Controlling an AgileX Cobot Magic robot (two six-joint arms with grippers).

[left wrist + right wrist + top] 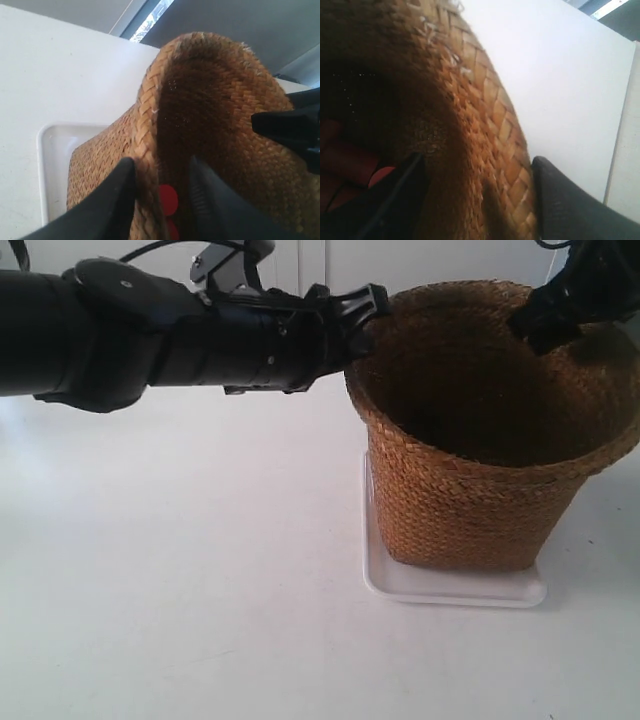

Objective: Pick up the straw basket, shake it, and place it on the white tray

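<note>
arm at ext view's left (150,340): matte blk, fat cyl. segs | blk cable (150,250) on top, grey bracket (222,265) nr wrist | left hand (161,160): blk tapered fingers (115,200), 1 ribbed inside | right hand (479,159): blk, smooth

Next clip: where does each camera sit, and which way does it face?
Exterior: low over the table, facing the straw basket on the white tray; both arms reach its rim.
Left wrist: on the left arm, looking along its fingers straddling the rim.
Right wrist: same, along the right arm's fingers.
Shared: the basket in all.
</note>
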